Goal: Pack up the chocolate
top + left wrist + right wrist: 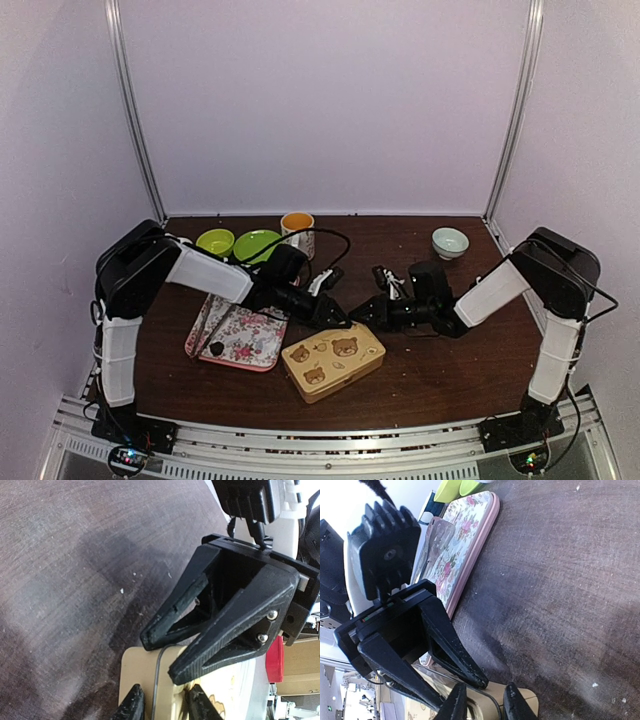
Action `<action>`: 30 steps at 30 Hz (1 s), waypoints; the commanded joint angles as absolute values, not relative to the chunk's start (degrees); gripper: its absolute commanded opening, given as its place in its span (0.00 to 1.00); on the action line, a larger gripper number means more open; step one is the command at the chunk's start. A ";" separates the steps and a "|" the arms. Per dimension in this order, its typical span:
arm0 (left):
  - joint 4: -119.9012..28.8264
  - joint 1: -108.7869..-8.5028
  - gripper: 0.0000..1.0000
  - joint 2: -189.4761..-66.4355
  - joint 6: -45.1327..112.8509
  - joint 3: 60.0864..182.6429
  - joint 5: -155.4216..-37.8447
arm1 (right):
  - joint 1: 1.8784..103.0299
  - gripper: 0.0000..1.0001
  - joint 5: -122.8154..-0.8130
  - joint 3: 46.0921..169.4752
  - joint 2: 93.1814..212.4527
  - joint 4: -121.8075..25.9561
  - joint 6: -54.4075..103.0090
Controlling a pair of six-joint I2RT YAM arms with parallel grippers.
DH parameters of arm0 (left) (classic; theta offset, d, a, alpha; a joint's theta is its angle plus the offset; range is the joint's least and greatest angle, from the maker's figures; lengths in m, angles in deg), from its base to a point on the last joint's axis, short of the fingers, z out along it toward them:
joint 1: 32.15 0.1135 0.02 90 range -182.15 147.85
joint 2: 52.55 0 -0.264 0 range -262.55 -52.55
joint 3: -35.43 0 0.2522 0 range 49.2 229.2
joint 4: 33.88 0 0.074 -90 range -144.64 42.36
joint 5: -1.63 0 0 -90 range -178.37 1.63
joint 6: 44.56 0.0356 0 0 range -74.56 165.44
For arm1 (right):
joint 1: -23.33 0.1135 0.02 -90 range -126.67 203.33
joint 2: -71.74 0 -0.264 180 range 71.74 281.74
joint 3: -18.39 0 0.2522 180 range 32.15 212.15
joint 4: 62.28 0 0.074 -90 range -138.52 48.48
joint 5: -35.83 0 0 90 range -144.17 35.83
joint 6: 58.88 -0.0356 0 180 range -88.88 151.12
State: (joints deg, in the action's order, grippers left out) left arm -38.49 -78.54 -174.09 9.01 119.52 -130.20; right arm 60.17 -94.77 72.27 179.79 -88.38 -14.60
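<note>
The tan tin with bear pictures [335, 362] lies near the table's front, lid on. My left gripper [340, 322] and right gripper [358, 316] meet tip to tip at its far edge. In the left wrist view my left gripper [167, 707] is part open just over the tin's far edge, where a thin wire crosses. In the right wrist view my right gripper [485, 705] hovers part open over the tin's far edge the same way. A tiny dark lump, seemingly the chocolate [214, 349], rests on the near left corner of the floral tray [245, 338].
Two green bowls [215, 241] [257, 245] and an orange cup [297, 224] stand at the back left. A pale bowl [450, 241] stands at the back right. The floral tray lies close to the tin's left end. White walls close in three sides.
</note>
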 commanded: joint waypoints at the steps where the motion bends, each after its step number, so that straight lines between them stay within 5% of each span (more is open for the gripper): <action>1: -42.48 -80.66 0.29 -178.68 8.57 116.96 -126.97 | 61.65 0.23 -96.04 70.16 182.19 -83.38 -15.38; 5: -42.47 -80.67 0.32 -178.21 8.88 117.05 -126.48 | 61.50 0.24 -95.20 69.53 181.21 -84.23 -15.79; 11: -50.09 -80.55 0.49 -173.10 13.59 121.39 -121.82 | 61.03 0.29 -91.15 69.98 173.47 -77.26 -11.28; 21: -59.62 -80.56 0.57 -161.55 17.46 125.28 -113.77 | 61.02 0.36 -85.21 73.68 161.60 -61.49 -0.77; 25: -60.50 -80.57 0.50 -154.69 17.38 120.11 -112.15 | 61.66 0.34 -86.77 75.14 159.49 -58.99 0.79; 30: -56.51 -81.02 0.27 -147.35 13.61 110.99 -113.17 | 63.54 0.28 -89.09 76.68 161.61 -59.54 0.75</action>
